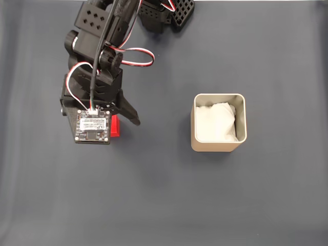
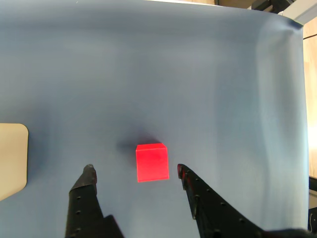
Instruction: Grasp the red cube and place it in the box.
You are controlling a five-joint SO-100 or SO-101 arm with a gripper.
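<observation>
In the wrist view the red cube (image 2: 152,162) rests on the dark blue-grey cloth, just ahead of and between my two black fingertips. My gripper (image 2: 134,171) is open, with a gap to the cube on each side. In the fixed view the arm hangs over the cube (image 1: 116,126), and only a red sliver shows beside the wrist camera board; the gripper (image 1: 120,123) is mostly hidden beneath it. The box (image 1: 219,146), beige with white paper inside, stands to the right of the arm. Its beige corner (image 2: 12,158) appears at the left edge of the wrist view.
The dark cloth (image 1: 169,205) covers the whole table. The arm's base (image 1: 164,15) sits at the top of the fixed view. In the wrist view the cloth's far edge and some furniture (image 2: 297,15) show at the upper right.
</observation>
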